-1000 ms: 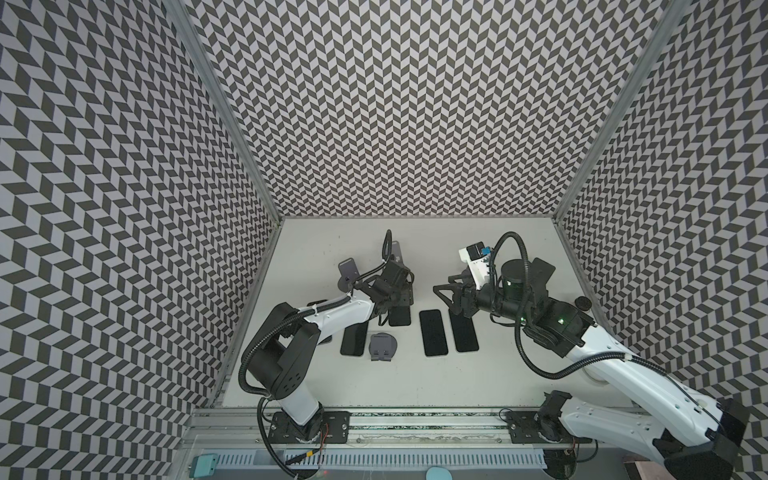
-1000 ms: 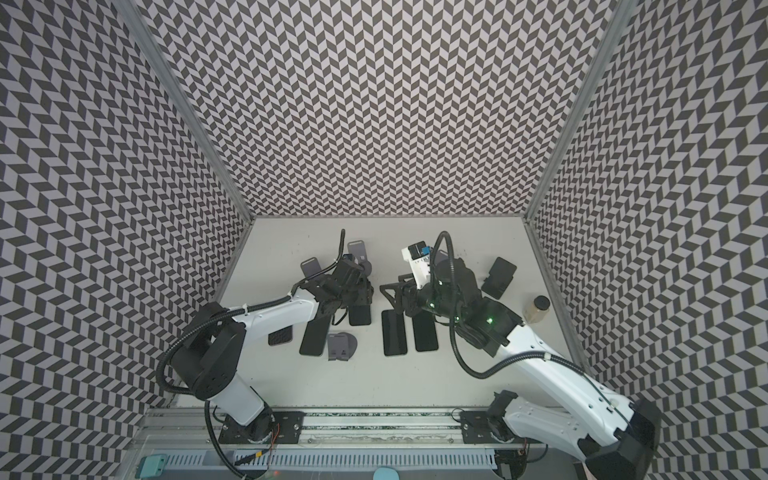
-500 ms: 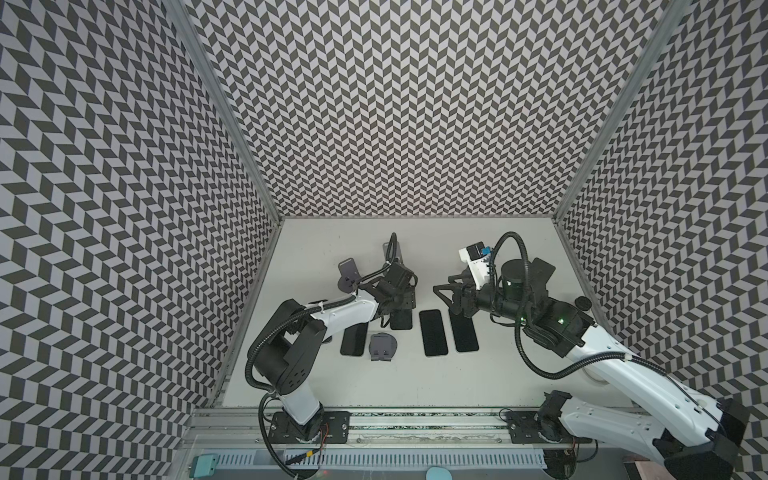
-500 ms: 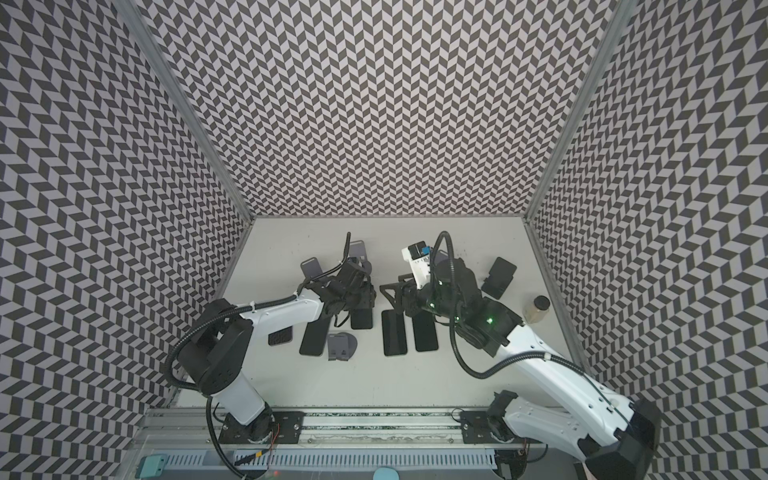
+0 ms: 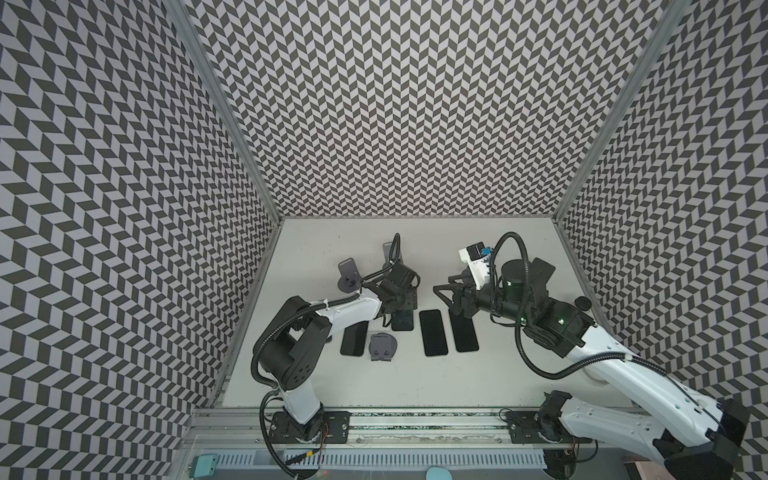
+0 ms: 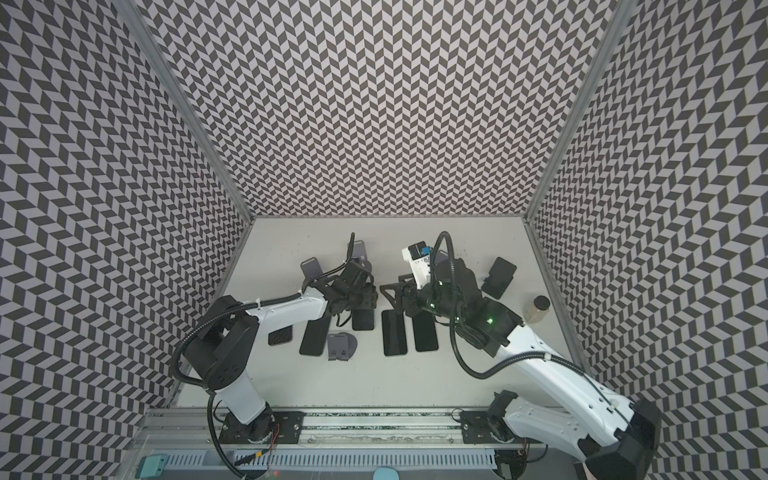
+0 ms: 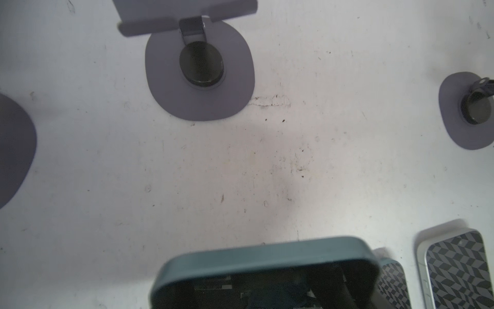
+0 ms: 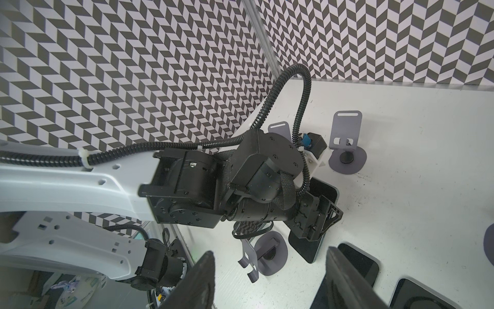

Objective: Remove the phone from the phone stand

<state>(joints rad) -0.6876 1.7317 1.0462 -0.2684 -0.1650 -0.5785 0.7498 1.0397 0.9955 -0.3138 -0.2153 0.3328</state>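
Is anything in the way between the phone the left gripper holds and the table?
No, nothing visible is. The left gripper holds the phone over bare table. A stand and another phone lie off to its sides.

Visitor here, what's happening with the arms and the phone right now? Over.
Left gripper shut on phone. Phone off the stand, down near table. Right gripper open, empty. Flat phones lie close beside it.
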